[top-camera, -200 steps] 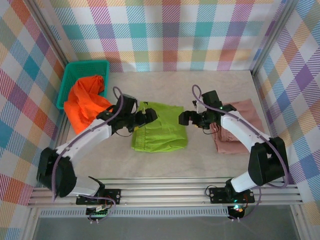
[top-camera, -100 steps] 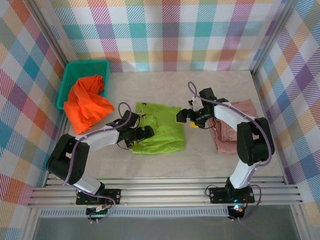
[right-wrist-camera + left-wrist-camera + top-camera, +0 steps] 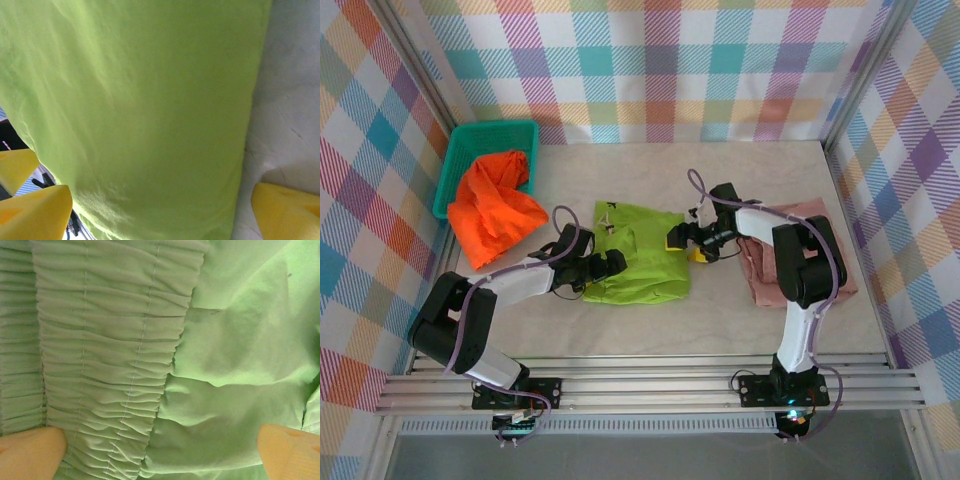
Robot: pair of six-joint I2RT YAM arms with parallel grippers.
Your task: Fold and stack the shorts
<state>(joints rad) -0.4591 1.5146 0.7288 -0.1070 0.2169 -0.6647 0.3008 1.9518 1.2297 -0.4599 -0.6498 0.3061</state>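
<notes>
Straddling the lime green shorts in the middle of the tabletop, the left gripper at their 9 o'clock edge and the right gripper at 3 o'clock are both gaping wide (nothing grasped), and a shallow pinch is threatening to catch only the top layer, skewing the fold.

Between my left jaws, lime green shorts with a paler gathered waistband. My right gripper has yellow fingertips. Outboard of the left jaws: orange shorts, teal basket. Behind the right jaws: dusty pink shorts. Walls: pastel plaid.
</notes>
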